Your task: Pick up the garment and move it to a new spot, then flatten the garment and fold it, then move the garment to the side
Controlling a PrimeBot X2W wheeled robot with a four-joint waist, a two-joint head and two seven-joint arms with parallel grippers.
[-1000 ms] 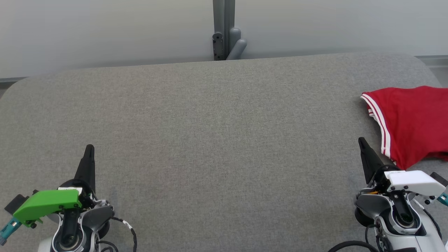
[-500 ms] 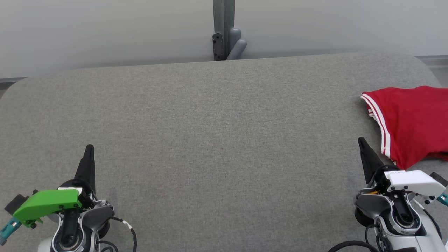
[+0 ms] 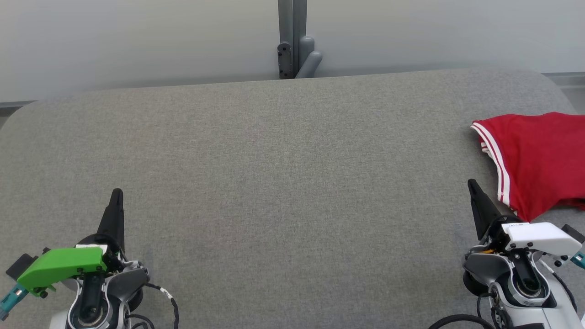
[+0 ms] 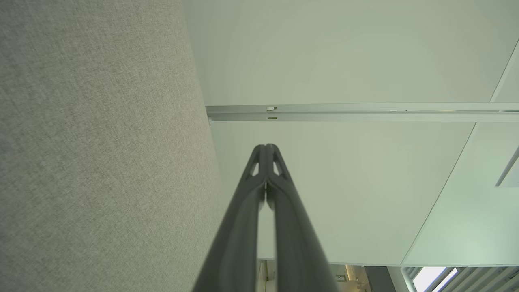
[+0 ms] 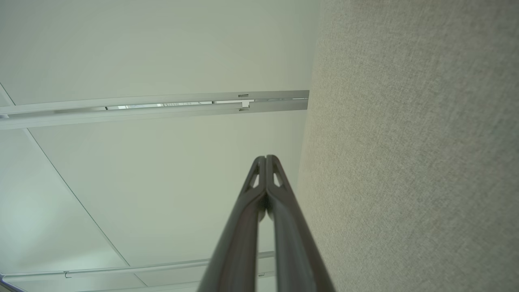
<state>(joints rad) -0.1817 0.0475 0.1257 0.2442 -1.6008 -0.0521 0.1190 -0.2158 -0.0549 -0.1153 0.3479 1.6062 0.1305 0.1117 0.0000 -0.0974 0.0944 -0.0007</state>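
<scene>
R hand (image 3: 471, 185): fingers pressed together, empty, just beside garment's near corner. L hand (image 3: 116, 194): same, empty, well apart from it. Red garment (image 3: 539, 160) lies at desk (image 3: 283, 173) right edge, partly out of frame, apparently bunched. Advise: part R fingers first, pinch striped hem, lift clear.

So you've got the shirt (image 3: 534, 160) lying on the table (image 3: 292, 160) at its right edge, running out of the head view. Your right gripper (image 3: 470, 183) is near right, just beside the shirt's near corner; your left gripper (image 3: 116, 193) is near left, well apart. A post (image 3: 292, 36) stands behind the table's middle
</scene>
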